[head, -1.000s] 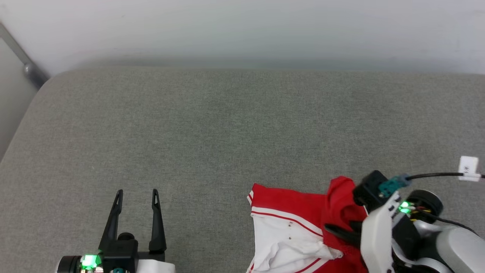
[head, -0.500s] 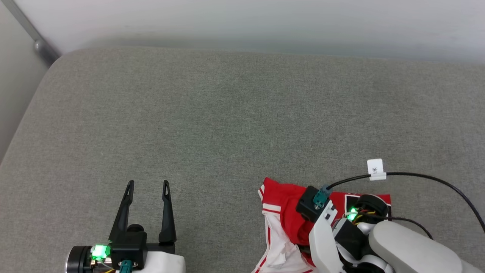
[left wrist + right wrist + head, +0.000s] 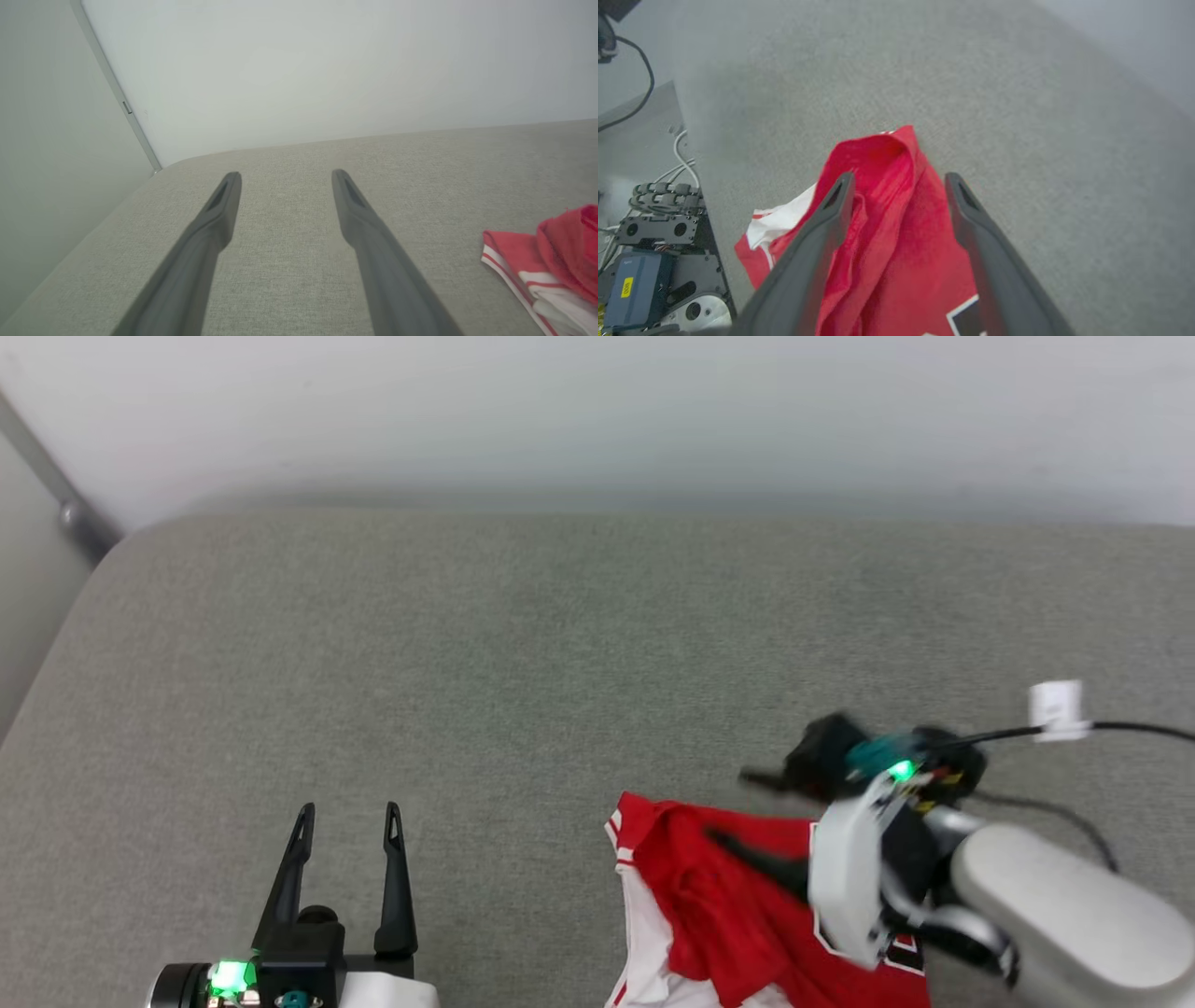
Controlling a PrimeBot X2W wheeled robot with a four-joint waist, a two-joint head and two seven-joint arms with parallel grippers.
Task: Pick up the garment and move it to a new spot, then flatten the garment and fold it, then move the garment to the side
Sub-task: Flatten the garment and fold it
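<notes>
The garment (image 3: 695,901), a red jersey with white sleeves and striped trim, lies crumpled on the grey cushion at the lower right of the head view. My right gripper (image 3: 733,807) hovers over its far edge, fingers spread and pointing left, holding nothing. In the right wrist view the red garment (image 3: 896,233) rests under and between the open fingers of the right gripper (image 3: 900,182), with a black white-edged patch at the bottom. My left gripper (image 3: 347,817) stands open over bare cushion at the lower left. The left wrist view has the left gripper (image 3: 286,177) open and the garment (image 3: 551,252) far right.
The grey cushion (image 3: 560,663) runs up to a pale wall, with a metal pole (image 3: 56,490) at its far-left corner. A black cable (image 3: 1120,728) with a white tag trails from my right wrist. The robot's base (image 3: 654,261) with wiring sits beside the cushion's edge.
My right gripper has opened and let go of the garment, then moved level toward the far side. The garment's raised fold has dropped flatter. The head camera shifted; the left arm kept still.
</notes>
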